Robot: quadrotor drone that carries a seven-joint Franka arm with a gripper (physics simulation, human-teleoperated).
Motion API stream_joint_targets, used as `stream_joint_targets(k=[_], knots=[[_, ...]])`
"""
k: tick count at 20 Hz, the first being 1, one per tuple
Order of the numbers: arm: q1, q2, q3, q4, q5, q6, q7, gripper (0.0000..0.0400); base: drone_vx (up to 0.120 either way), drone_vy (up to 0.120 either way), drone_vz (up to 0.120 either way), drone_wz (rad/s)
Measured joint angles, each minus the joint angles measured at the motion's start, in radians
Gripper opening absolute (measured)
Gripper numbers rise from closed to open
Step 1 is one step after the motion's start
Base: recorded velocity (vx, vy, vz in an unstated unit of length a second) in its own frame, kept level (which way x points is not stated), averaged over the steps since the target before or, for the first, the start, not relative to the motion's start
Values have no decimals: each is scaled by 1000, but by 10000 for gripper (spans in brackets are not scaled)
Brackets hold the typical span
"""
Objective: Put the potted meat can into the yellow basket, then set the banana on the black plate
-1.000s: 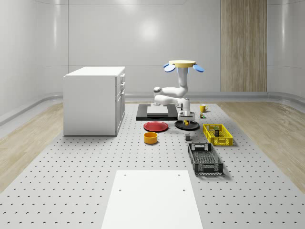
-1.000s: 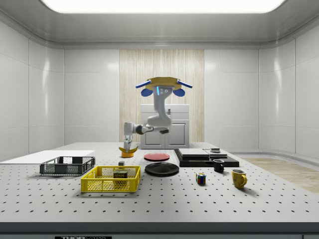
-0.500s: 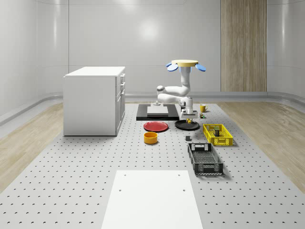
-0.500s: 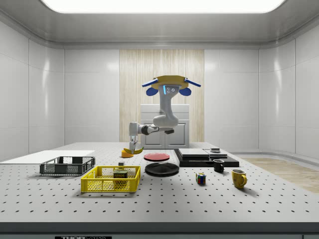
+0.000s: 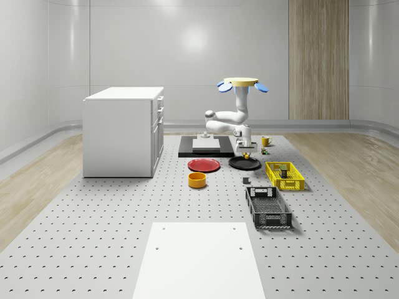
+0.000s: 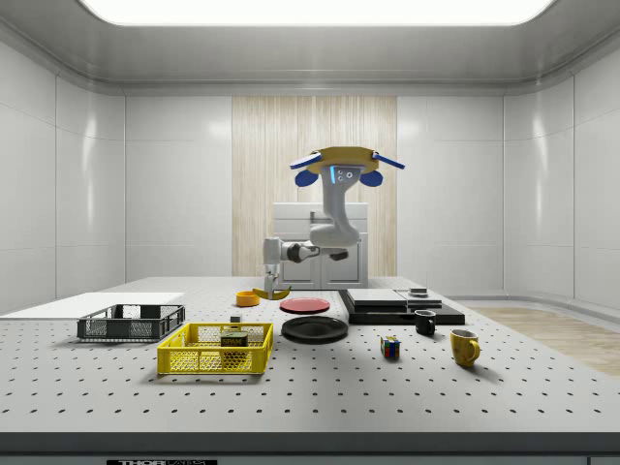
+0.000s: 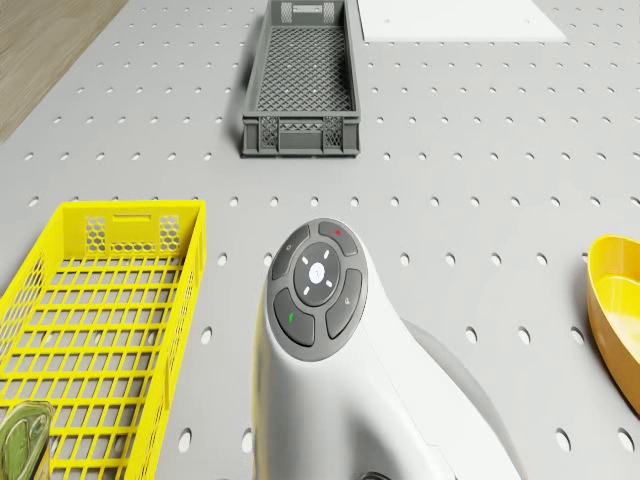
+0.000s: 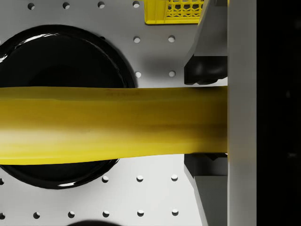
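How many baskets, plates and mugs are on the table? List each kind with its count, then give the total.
Baskets: 2 (yellow basket, grey basket)
Plates: 2 (red plate, black plate)
Mugs: 2 (yellow mug, black mug)
Total: 6

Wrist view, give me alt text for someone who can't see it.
A long yellow banana is clamped in the robot's two-finger gripper, above a glossy round black plate on the grey perforated table. A corner of the yellow mesh basket lies beyond the plate.
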Motion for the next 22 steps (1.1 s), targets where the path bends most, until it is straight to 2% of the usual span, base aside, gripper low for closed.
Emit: stream_joint_targets(k=[4,11,21,22], knots=[[-1,-2,0,0,1,2,1,190,-120,0,-30,0],[-2,-6,1,0,2,5,2,190,-120,0,-120,0],[-4,-10,2,1,4,10,3,190,-120,0,-4,0],[-4,-11,2,1,5,10,3,190,0,0,0,0]])
